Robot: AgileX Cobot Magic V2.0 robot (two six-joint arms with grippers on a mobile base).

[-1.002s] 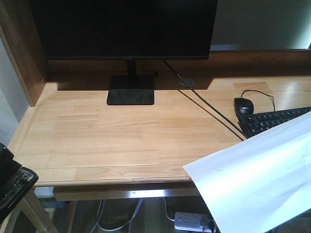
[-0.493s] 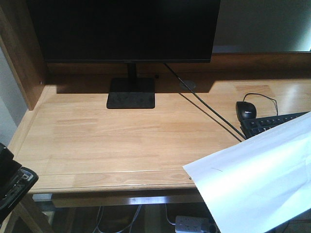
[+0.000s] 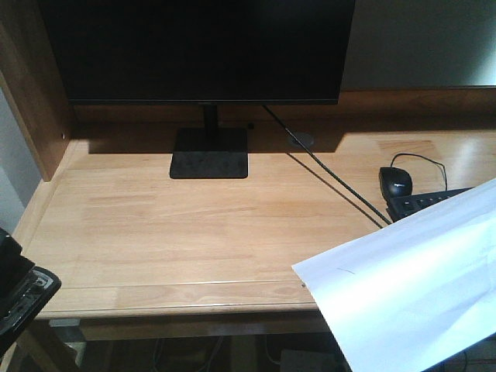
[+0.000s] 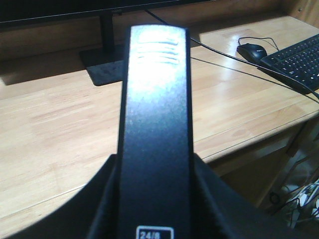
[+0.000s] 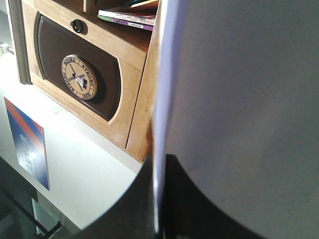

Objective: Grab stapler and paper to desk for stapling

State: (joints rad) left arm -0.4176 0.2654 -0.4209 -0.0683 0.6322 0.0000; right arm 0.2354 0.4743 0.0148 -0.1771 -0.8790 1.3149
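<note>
On my left wrist view the stapler (image 4: 155,124) runs up the middle of the frame, clamped between the dark fingers of the left pincer (image 4: 155,199), above the front part of the worktop (image 3: 194,217). In the front view the paper (image 3: 411,287) fills the lower right, its corner overlapping the worktop's front edge. The right pincer (image 5: 159,199) grips the sheet edge-on at the bottom of its own view. The monitor (image 3: 194,46) stands at the top, and the mouse (image 3: 396,180) and keyboard (image 3: 422,203) lie at the right.
</note>
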